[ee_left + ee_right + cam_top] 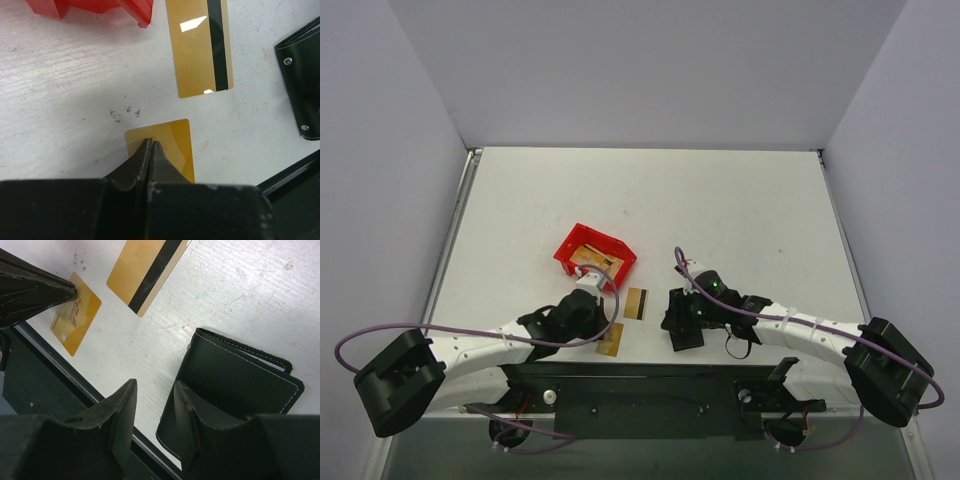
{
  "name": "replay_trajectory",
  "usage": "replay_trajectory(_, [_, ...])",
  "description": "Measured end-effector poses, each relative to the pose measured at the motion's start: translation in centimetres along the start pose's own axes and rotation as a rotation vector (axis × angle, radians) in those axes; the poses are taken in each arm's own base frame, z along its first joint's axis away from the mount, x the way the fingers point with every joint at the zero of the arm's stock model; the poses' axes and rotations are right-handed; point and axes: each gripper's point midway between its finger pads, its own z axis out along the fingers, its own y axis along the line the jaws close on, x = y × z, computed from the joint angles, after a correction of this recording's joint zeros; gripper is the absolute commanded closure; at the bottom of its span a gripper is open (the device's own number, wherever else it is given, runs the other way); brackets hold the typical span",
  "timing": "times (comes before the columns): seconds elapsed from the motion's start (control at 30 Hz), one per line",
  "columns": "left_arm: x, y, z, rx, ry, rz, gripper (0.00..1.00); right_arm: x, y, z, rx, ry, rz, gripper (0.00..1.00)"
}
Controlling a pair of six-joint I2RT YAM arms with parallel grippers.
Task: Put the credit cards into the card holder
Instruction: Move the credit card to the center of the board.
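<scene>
Two cards are out flat on the table [60, 90]: the plain gold card [172, 145] and the striped card [200, 45]. The left gripper [150, 146] has its jaws pressed fully together with nothing between them, and its tips rest on the edge of the plain gold card, which runs back under the fingers with its long axis roughly along them. The striped card lies just ahead of these tips, apart from the plain one. The card holder [240, 385] is off to the right of the left jaws, closed and flat, just beside the right gripper [154, 407]. That gripper's jaws stand a little apart and bare table and the holder's edge show in the gap. One finger overlaps the holder's corner; I cannot tell if it touches. I think the left arm is the nearer one for the cards and the right arm for the holder. A red bin [570, 250] stands beyond the left jaws.
</scene>
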Motion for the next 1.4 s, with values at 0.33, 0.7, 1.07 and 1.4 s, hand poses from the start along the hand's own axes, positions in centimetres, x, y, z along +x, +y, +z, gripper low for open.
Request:
replay_trajectory(0.33, [-1.6, -0.7, -1.2, 0.017, -0.036, 0.020, 0.93, 0.0, 0.0, 0.0, 0.001, 0.001, -0.001, 0.68])
replay_trajectory(0.7, [-7.4, -2.6, -1.9, 0.133, -0.150, -0.014, 1.00, 0.0, -0.2, -0.1, 0.008, -0.003, -0.003, 0.69])
replay_trajectory(1.07, [-7.6, -1.4, -1.5, 0.139, -0.149, -0.072, 1.00, -0.1, -0.6, -0.1, 0.026, -0.003, 0.004, 0.69])
replay_trajectory(1.4, [-3.2, 0.2, 1.8, 0.010, 0.045, -0.020, 1.00, 0.2, -0.8, 0.2, 0.039, 0.017, 0.007, 0.70])
